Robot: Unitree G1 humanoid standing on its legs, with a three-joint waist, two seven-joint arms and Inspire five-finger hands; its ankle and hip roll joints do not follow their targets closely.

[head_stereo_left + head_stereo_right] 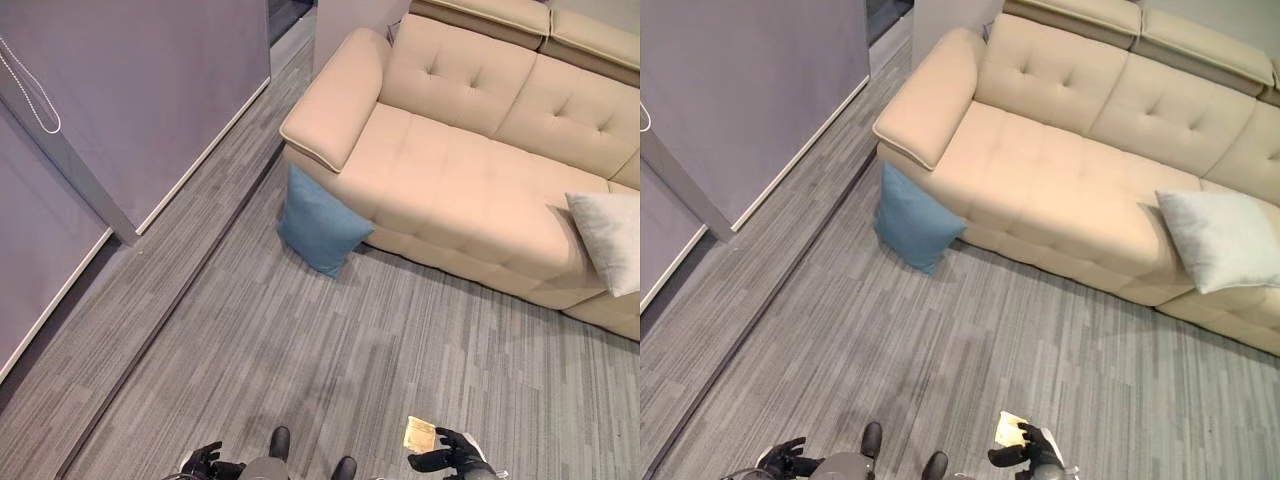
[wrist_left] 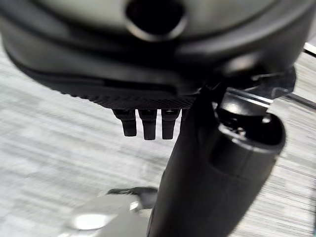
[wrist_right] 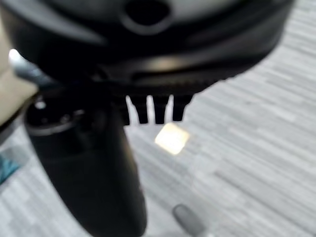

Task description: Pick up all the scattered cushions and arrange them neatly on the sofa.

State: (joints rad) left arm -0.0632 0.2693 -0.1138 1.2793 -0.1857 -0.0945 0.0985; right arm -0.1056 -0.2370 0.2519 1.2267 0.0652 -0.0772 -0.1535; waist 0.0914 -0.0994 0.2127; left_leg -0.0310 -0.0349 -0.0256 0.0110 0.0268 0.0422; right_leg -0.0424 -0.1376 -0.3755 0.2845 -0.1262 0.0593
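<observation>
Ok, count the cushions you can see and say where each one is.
2. A blue cushion stands on the floor, leaning against the sofa below its armrest; a pale grey cushion lies on the seat. Others may be out of view.

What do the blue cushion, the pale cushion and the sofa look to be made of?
Blue cushion: matte woven fabric, probably; soft creases, no shine.
Pale grey cushion: similar matte cloth, lightly wrinkled.
Sofa: smooth beige leather or leatherette, judging by the tufted panels and faint sheen; which one is unclear.
</observation>
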